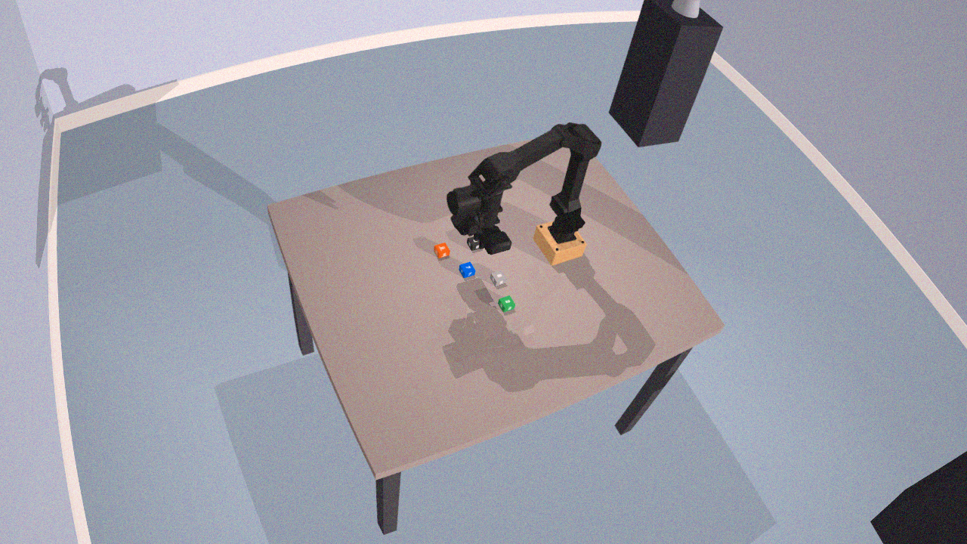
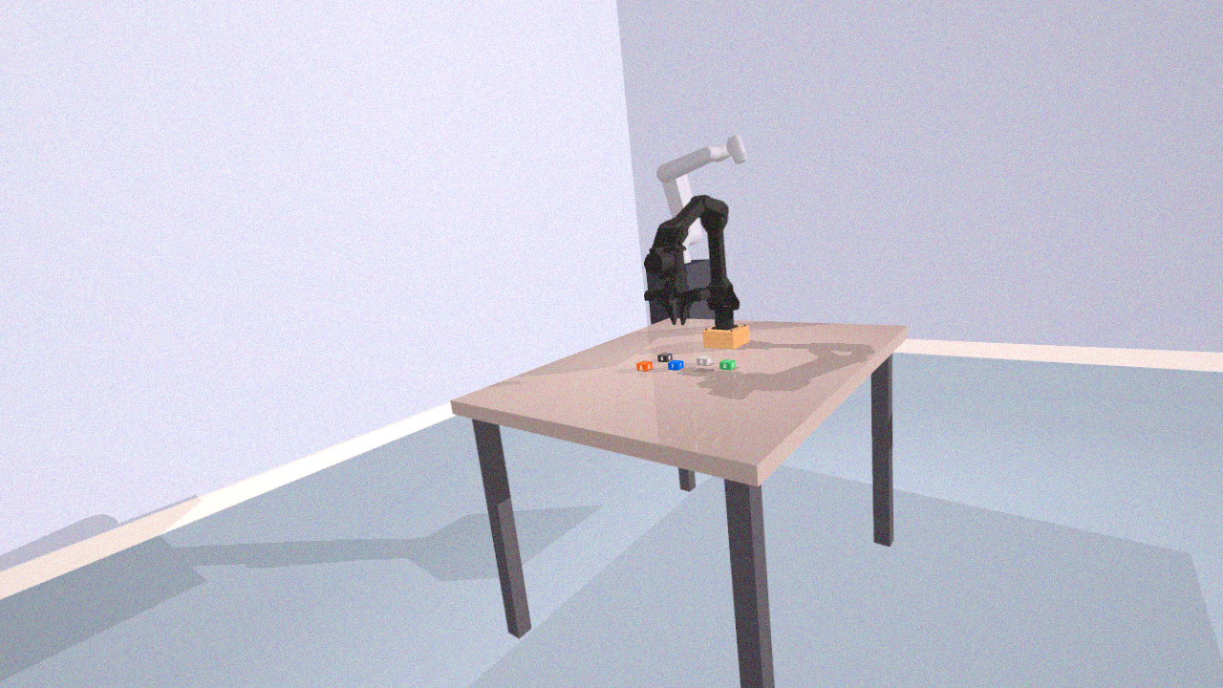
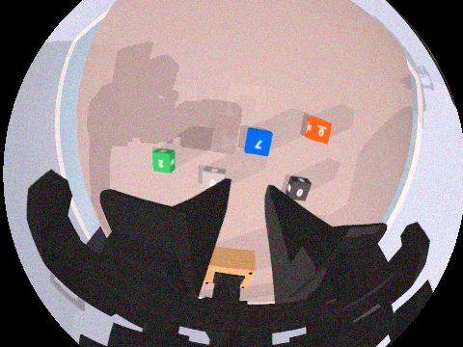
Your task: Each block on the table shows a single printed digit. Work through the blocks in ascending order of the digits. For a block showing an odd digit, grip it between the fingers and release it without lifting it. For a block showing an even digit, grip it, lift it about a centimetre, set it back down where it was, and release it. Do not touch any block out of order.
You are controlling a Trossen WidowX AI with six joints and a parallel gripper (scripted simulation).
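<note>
My gripper (image 2: 677, 322) (image 3: 249, 188) hangs high above the table, its fingertips a little apart with nothing between them. A green block (image 1: 506, 304) (image 2: 726, 365) (image 3: 164, 161) shows 2. A blue block (image 1: 467, 270) (image 2: 675, 365) (image 3: 258, 142) shows 7. An orange block (image 1: 441, 251) (image 2: 644, 366) (image 3: 318, 130) shows an upside-down digit with a bar, probably 6. A black block (image 1: 474, 245) (image 2: 665, 357) (image 3: 299, 188) shows 0. A pale grey block (image 1: 498, 278) (image 2: 703, 360) (image 3: 213, 173) is partly behind the left finger in the wrist view; its digit is unclear.
The arm stands on an orange-tan base box (image 1: 567, 254) (image 2: 725, 337) (image 3: 233, 260) on the table (image 1: 378, 378) (image 2: 598, 410). The arm's shadow falls near the green block. A dark pedestal (image 1: 659, 74) stands beyond the table, with a pale arm (image 2: 684, 162) on it.
</note>
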